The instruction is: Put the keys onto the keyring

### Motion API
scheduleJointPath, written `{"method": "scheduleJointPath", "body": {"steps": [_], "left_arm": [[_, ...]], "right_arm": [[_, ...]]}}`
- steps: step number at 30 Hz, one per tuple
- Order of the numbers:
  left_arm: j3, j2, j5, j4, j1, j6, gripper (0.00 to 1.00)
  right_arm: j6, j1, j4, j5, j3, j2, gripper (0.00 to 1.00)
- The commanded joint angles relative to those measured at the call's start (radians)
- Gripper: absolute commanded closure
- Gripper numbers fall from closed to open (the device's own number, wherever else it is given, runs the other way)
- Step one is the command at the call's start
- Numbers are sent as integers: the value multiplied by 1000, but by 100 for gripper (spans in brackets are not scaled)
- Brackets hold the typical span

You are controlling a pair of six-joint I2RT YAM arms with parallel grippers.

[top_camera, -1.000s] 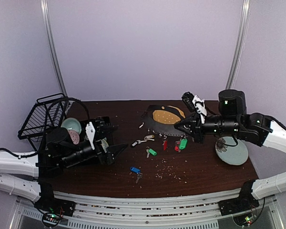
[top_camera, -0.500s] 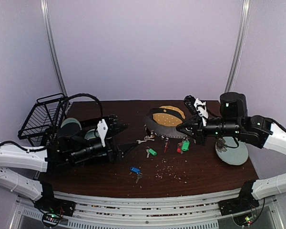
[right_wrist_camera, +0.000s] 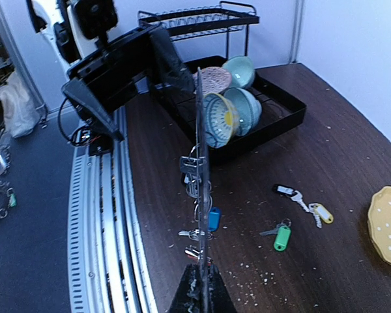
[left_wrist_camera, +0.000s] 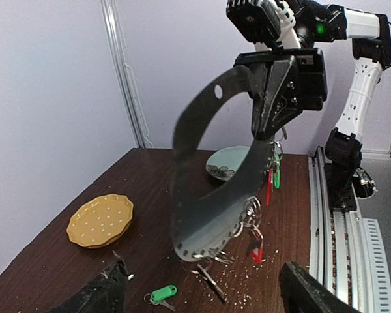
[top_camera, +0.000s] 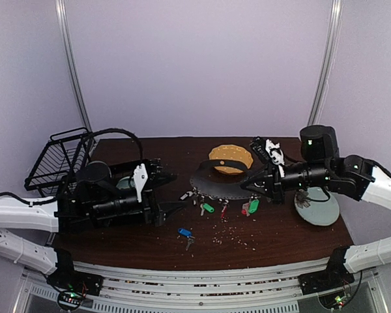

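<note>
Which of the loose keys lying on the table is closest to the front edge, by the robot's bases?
The key with the blue tag, lying alone nearest the front edge; the green-tagged key lies farther back, close to the keyring.

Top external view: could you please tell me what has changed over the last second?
The right gripper, shut on the large thin grey keyring, has tipped it up and drawn it nearer, away from the round orange dotted plate, with tagged keys dangling. The left gripper, open, moved in toward the ring. The loose green-tagged key, the blue-tagged key and the plate stayed put.
</note>
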Motion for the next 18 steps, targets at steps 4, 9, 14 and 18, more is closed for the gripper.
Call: {"method": "scheduleJointPath", "body": {"steps": [4, 9, 14, 18], "left_arm": [[106, -3, 173, -125, 4, -8, 19], [140, 53, 282, -114, 3, -50, 30], [146, 67, 335, -127, 2, -88, 70], [141, 74, 365, -117, 2, -92, 68]], "right_arm": [[-57, 10, -159, -226, 119, 46, 100], [-83, 45, -182, -252, 153, 84, 100], [-109, 52, -192, -247, 171, 86, 100], [-124, 52, -186, -244, 175, 90, 100]]}}
